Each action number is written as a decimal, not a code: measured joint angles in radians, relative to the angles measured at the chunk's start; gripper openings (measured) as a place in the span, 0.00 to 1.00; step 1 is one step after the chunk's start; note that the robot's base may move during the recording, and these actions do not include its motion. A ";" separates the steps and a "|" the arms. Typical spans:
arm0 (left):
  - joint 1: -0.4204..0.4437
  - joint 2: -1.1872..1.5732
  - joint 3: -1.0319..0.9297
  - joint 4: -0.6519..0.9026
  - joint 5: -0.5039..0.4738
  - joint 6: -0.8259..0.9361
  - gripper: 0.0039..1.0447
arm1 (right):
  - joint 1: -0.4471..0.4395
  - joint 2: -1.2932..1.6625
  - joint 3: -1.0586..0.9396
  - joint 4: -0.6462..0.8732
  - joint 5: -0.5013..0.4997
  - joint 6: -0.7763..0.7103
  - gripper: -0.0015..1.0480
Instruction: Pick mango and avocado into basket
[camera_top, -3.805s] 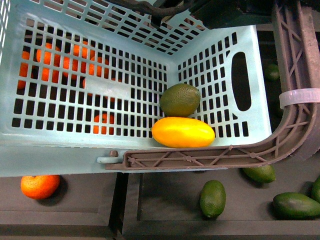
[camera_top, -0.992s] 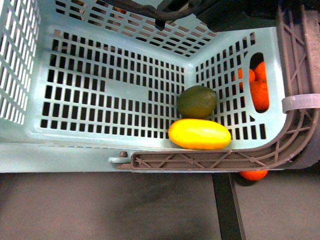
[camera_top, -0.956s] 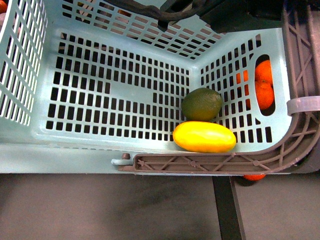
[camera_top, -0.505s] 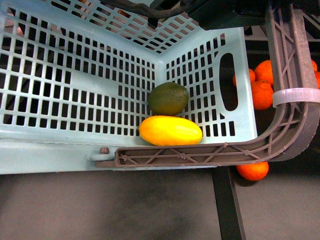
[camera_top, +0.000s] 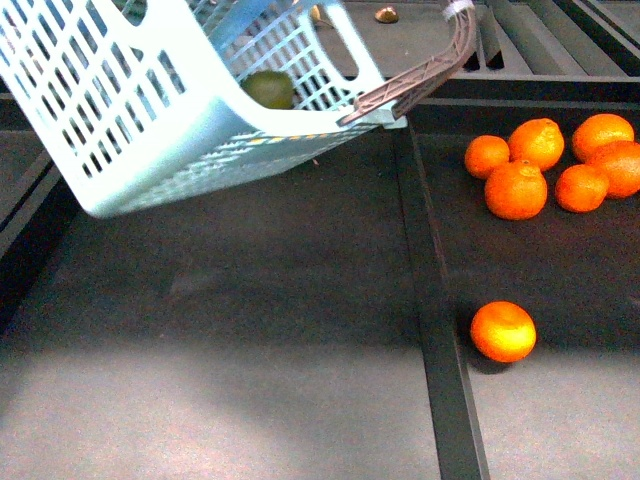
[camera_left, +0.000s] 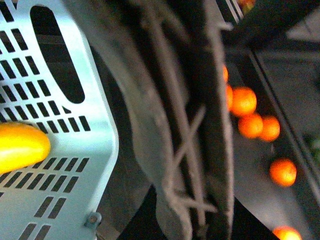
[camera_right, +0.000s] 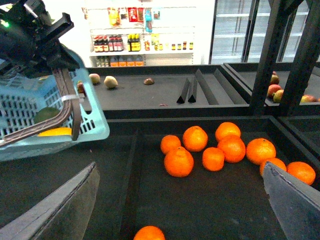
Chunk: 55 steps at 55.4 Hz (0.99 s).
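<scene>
Carry basket (camera_top: 160, 140) tilted by handle (camera_top: 420, 75), left end effector (camera_right: 30, 35) clamped there, mango (camera_left: 20, 146) and avocado (camera_top: 268, 88) inside, right end effector (camera_right: 180, 200) spread apart, idle.

The tilted teal basket (camera_top: 150, 120) holds the green avocado (camera_top: 270, 88) and yellow mango (camera_left: 20, 145).
</scene>
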 joint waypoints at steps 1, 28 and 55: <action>0.007 0.024 0.036 -0.021 -0.016 -0.049 0.09 | 0.000 0.000 0.000 0.000 0.000 0.000 0.93; 0.193 0.145 -0.013 0.029 -0.145 -0.793 0.09 | 0.000 0.000 0.000 0.000 0.000 0.000 0.93; 0.330 0.117 -0.073 0.500 -0.128 -0.879 0.09 | 0.000 0.000 0.000 0.000 0.000 0.000 0.93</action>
